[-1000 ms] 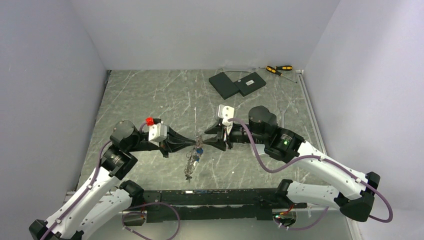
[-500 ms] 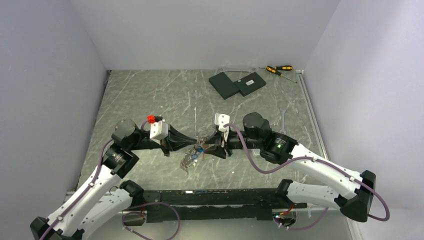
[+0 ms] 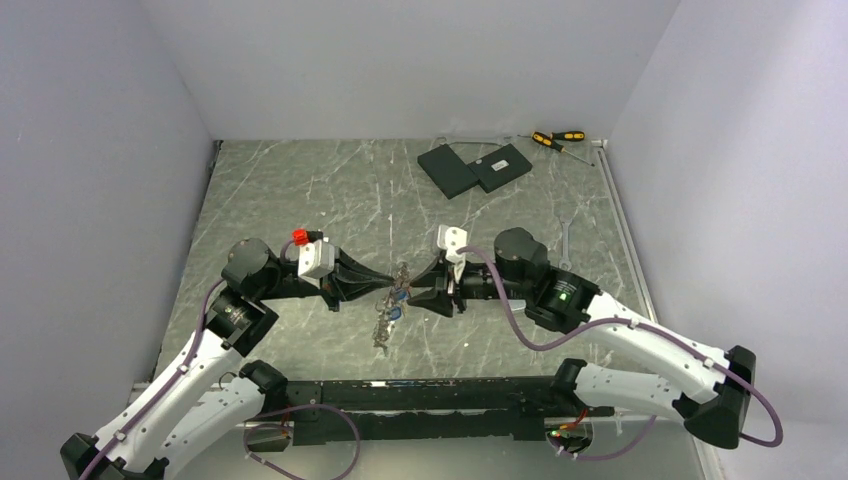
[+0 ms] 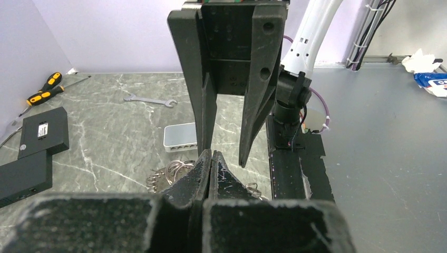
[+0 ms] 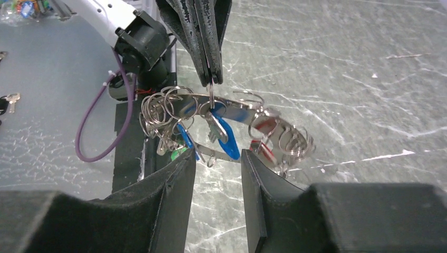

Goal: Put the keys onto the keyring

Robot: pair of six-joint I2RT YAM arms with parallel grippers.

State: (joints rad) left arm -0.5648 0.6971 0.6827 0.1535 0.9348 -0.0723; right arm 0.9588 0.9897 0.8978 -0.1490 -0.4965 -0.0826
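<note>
Premises: a robotics laboratory test cell, not a domestic or commercial room.

Evidence:
- Plain pale panels (image 3: 420, 60) enclose a marble-patterned table (image 3: 300, 190) on three sides.
- The left arm (image 3: 190, 380) and right arm (image 3: 650, 350) are bolted to a black rail (image 3: 430, 395) along the table's near edge, with purple cabling (image 3: 530, 335) looped around them.
- Two yellow-and-black screwdrivers (image 3: 557, 138) lie at the far right corner, and a spanner (image 4: 149, 99) lies near the right edge.
- In the left wrist view, bundled cables (image 4: 377, 21) run up a wall behind the arm bases.

Soft, even overhead light, faint shadows. In the right wrist view, fingers (image 5: 168, 205) blur at 6 o'clock; the keyring (image 5: 226, 101) glints sharp at centre.
</note>
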